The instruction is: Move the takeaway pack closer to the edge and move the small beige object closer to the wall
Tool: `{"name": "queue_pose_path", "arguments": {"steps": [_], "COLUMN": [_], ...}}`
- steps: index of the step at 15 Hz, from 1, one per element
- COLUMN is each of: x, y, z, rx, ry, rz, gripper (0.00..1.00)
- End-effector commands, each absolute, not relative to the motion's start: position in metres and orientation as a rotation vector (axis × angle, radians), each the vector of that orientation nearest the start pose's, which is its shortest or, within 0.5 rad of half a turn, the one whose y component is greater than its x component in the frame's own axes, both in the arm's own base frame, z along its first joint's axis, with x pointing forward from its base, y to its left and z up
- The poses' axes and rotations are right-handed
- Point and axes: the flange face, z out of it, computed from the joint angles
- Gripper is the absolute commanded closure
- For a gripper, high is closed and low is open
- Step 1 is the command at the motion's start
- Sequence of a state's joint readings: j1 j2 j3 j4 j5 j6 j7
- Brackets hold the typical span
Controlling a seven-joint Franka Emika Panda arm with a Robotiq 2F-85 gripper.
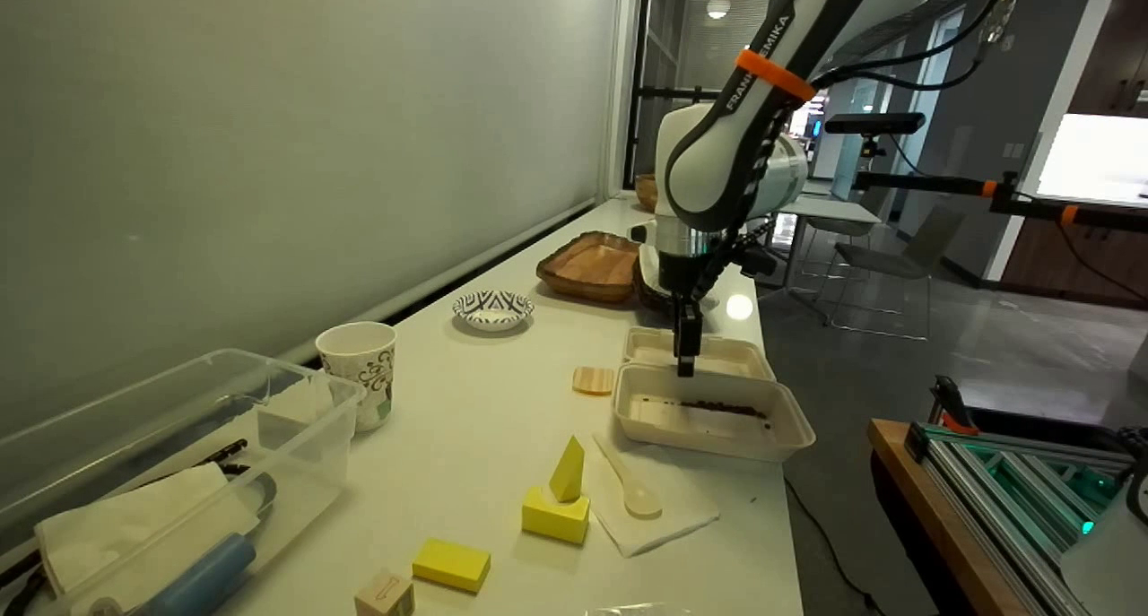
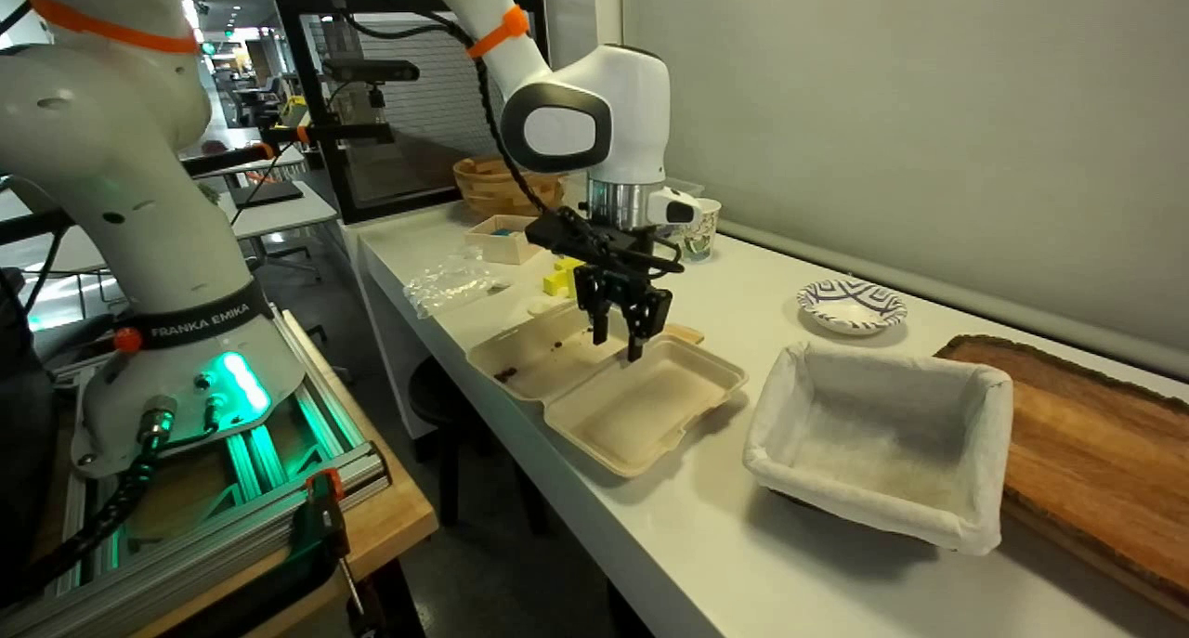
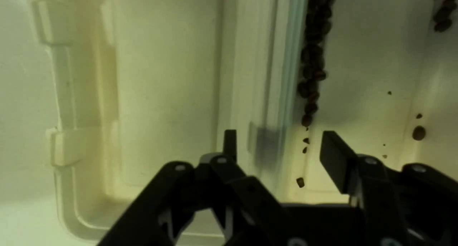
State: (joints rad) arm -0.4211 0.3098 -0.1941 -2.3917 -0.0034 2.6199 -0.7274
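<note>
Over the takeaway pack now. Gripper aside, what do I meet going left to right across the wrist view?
White counter, tabbed half of the takeaway pack, the pack's fold, long row of dark beans, lone bean, small bean cluster at the top right.

Exterior views: soft, moderate indoor light; fairly sharp.
Lamps (image 1: pixel 717 8): two, round, blown white, far beyond the pack (image 1: pixel 639 399).
Panel (image 1: pixel 1096 157): overexposed white, well apart from the pack.
Glare spot (image 1: pixel 739 307): one, round, on the counter (image 1: pixel 502 374), near the pack.
Wrap (image 2: pixel 455 280): scattered glints, near the pack.
Base light (image 2: pixel 243 383): white core, green spill on rails (image 2: pixel 265 457), well apart from the pack.
Basket (image 2: pixel 771 424): dark, soft-edged shadow (image 2: pixel 827 527) beneath, beside the pack.
Wrist view: dim, yellow-green cast, slightly soft; gripper (image 3: pixel 279 136) near-black over the pack.
</note>
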Motion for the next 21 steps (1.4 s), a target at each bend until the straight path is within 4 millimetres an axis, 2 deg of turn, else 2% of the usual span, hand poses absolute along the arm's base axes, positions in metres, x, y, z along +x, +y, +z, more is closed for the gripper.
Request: {"name": "queue_pose_path", "arguments": {"steps": [1, 2, 5, 9, 12, 14, 18, 21], "x": [0.418, 0.426, 0.464, 0.512, 0.540, 0.552, 0.557, 0.554], "y": [-0.293, -0.297, -0.310, -0.307, -0.294, -0.288, -0.285, -0.287], "z": [0.216, 0.226, 0.250, 0.259, 0.245, 0.230, 0.200, 0.185], "rx": [-3.115, -3.119, -3.141, -3.142, -3.105, -3.085, -3.044, -3.033], "ry": [-0.242, -0.234, -0.224, -0.273, -0.300, -0.308, -0.305, -0.299], "rz": [0.177, 0.173, 0.092, -0.005, -0.022, -0.011, 0.060, 0.122], "gripper": [0.04, 0.01, 0.00, 0.00, 0.00, 0.00, 0.00, 0.00]}}
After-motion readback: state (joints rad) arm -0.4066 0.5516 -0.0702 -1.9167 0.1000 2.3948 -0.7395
